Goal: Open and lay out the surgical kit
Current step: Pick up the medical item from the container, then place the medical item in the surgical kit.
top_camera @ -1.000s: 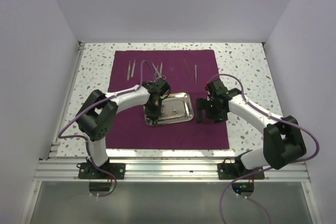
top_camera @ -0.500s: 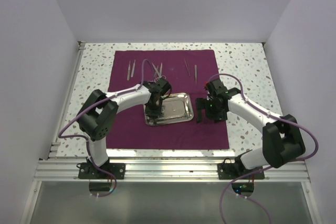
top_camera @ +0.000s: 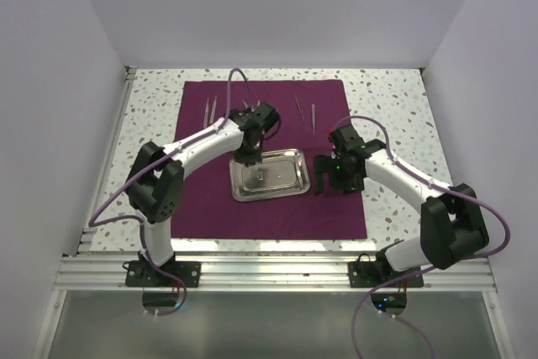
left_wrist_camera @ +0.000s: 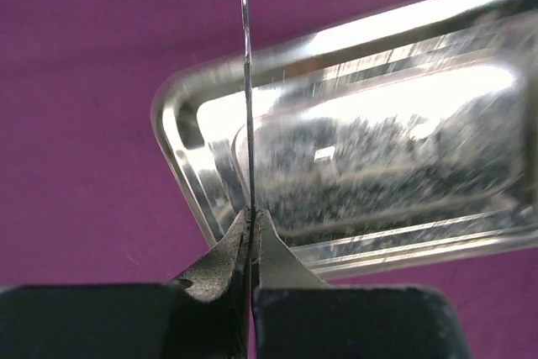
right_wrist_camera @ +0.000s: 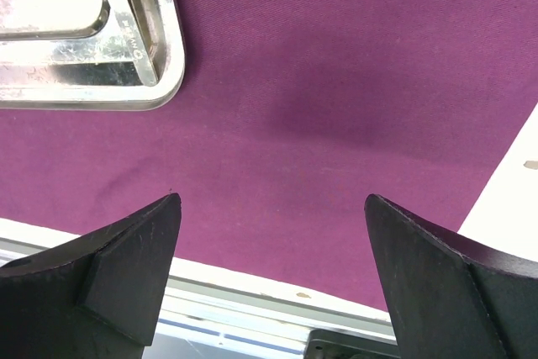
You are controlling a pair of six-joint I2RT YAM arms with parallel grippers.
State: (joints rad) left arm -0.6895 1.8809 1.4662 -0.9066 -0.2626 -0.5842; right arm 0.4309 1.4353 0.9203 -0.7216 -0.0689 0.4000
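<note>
Left gripper [left_wrist_camera: 250, 233]: 2 black fingers pressed together, pinching a thin silver instrument [left_wrist_camera: 245, 81] that runs straight up out of the top edge. Behind it, steel tray [left_wrist_camera: 189, 157], rounded corner at left, shiny and blurred. Tray lies on the purple cloth [left_wrist_camera: 84, 81].

Top external view looks down from behind; both wrist views look close, sharing the steel tray [top_camera: 269, 174].
</note>
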